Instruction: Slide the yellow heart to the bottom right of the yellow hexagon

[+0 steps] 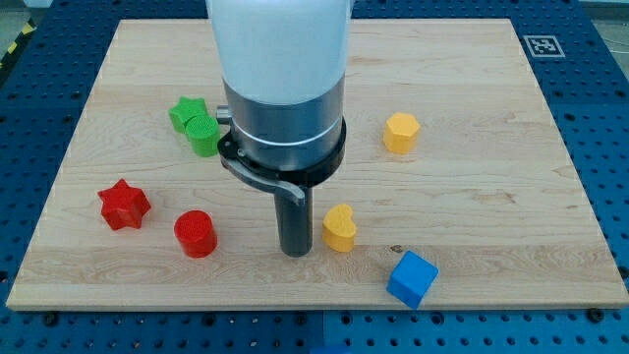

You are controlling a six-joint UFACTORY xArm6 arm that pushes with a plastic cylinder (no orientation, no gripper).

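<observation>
The yellow heart lies on the wooden board below the middle. The yellow hexagon sits up and to the right of it, well apart. My tip stands on the board just left of the yellow heart, close to its left side, with a narrow gap. The arm's white and dark body hides the board's upper middle.
A blue cube lies at the lower right of the heart. A red cylinder and a red star lie at the left. A green star and a green cylinder touch each other, upper left.
</observation>
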